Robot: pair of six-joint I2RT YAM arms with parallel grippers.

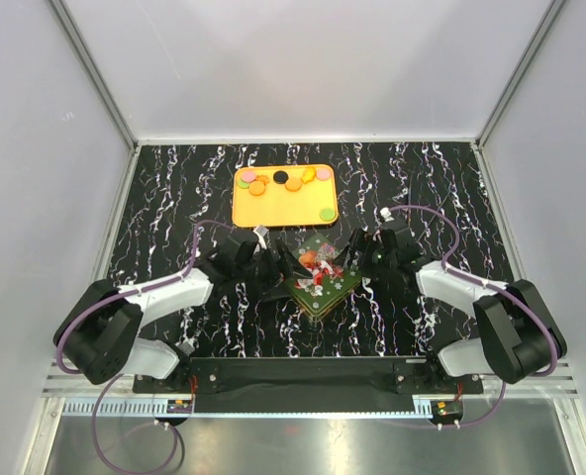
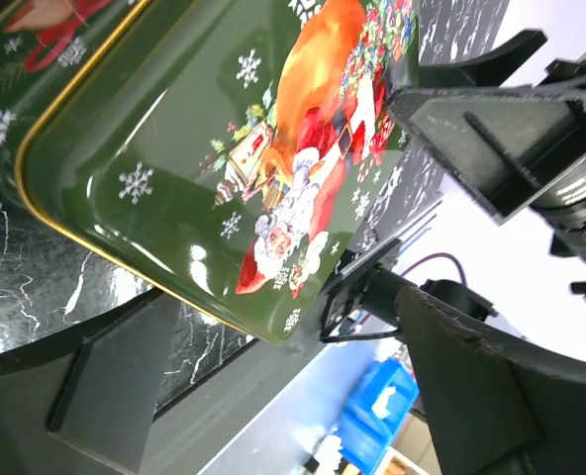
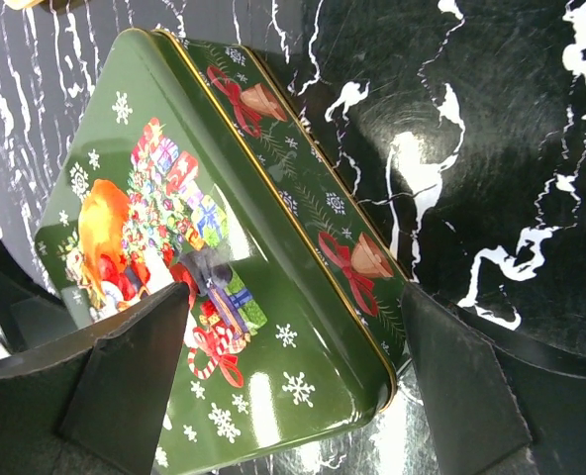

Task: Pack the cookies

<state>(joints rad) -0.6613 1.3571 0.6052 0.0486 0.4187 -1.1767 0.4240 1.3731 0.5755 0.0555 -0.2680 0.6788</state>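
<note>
My left tool (image 1: 285, 265) and my right tool (image 1: 350, 259) are close in front of me, low over the black worktop (image 1: 174, 198). Both are spread wide open. Neither one is holding anything that I can see. They point at each other from the two sides.

Between them sits a green tin (image 1: 323, 282) with a Santa picture on top. Its lid (image 2: 174, 198) is still on. One corner of the tin sits between my right fingers (image 3: 125, 376). I cannot tell if they touch it.

I think the tin is hard and stiff, so it will not bend. It is very shiny, so it may slip. The lid must come off first. I would take the lid by its two side edges, near the gold line. My other tool should hold the bottom part still.

Farther back is an orange tray (image 1: 283, 206), a little apart from the tin. The cookies (image 1: 257, 188) are there, mostly along the far side. Most are orange. One is black, and a few are pink or green. One green one lies in the near right corner.

I think the cookies are light and thin. They lie flat, so they are hard to get under. I would pinch each one by its round edge, softly, in case it breaks.
</note>
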